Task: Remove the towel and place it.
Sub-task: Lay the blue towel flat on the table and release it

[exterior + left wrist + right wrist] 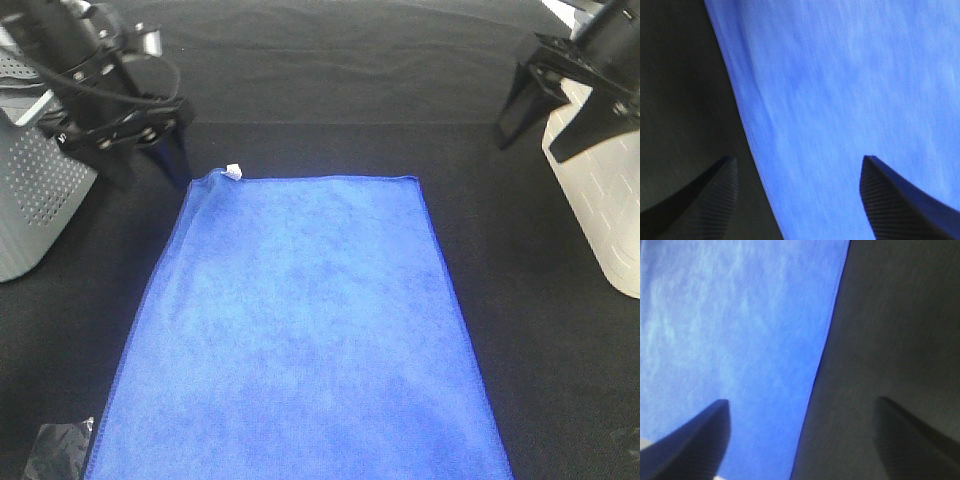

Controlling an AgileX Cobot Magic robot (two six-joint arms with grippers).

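Observation:
The royal-blue towel [300,330] lies flat and spread out on the black table, with a small white tag [233,169] at its far left corner. My left gripper [152,165] hangs open just beyond that far left corner; in the left wrist view [797,165] its two dark fingers straddle the towel's [850,90] left hem. My right gripper [540,130] is open and empty, raised at the far right, off the towel; the right wrist view [802,407] shows its fingers above the towel's [735,330] right hem.
A grey perforated basket [35,195] stands at the left edge behind the left arm. A white container [605,205] stands at the right edge. A crumpled dark plastic piece [60,450] lies at the towel's near left corner. Black cloth [340,70] covers the table.

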